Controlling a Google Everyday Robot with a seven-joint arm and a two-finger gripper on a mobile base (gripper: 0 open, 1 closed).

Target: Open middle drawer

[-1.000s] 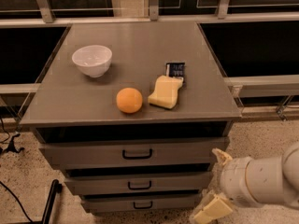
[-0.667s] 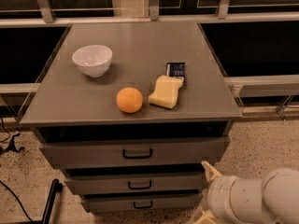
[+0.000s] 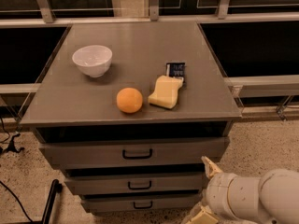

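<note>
Status: task not started on the drawer itself. The middle drawer (image 3: 100, 185), a flat grey front with a small black bar handle (image 3: 139, 185), sits in the lower centre of the frame, between the wide top drawer (image 3: 84, 154) and the narrow bottom drawer (image 3: 107, 204). It looks closed, in line with its neighbours, with no gap that reads as pulled out.

Gripper (image 3: 205, 191): lower right of the frame, at the end of the white arm (image 3: 261, 199), beside the right end of the middle drawer front. The two beige fingers (image 3: 209, 166) are spread apart, one above and one below, with nothing between them — jaws released. The gripper is off to the right of the handle and not touching it.

Left to do: bring the gripper across to the handle, close on it, pull outward. All of that remains.

On the grey cabinet top (image 3: 140, 41), centre of frame: a white bowl (image 3: 92, 59), an orange ball-shaped fruit (image 3: 129, 100), a pale yellow sponge (image 3: 165, 92) and a small dark packet (image 3: 175, 70) just behind it.

Hard to make out — the lower finger runs close to the bottom edge and is probably partly cut off. Whether the upper finger touches the cabinet's side cannot be told. The drawer interiors are hidden, and the arm continues out of frame at the right.
</note>
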